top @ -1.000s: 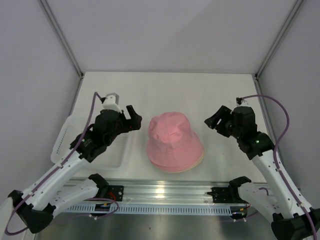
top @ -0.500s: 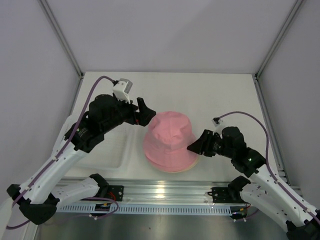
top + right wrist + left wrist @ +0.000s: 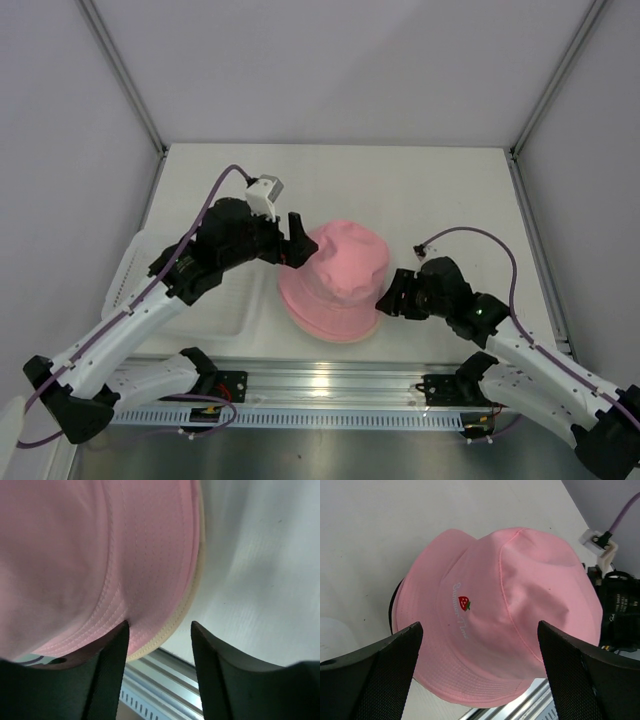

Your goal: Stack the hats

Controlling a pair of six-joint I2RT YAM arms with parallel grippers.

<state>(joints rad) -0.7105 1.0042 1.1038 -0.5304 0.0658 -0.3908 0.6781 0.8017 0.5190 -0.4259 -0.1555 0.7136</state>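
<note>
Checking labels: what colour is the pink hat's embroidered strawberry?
Red strawberry, clearest in left wrist view.

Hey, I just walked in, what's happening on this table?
Two robot arms are tending a stack of hats. A pink hat sits on top, with a beige hat showing its brim beneath. The left hand hangs open beside the pink crown; the right hand, jaws apart, straddles the brim edges on the other side.
</note>
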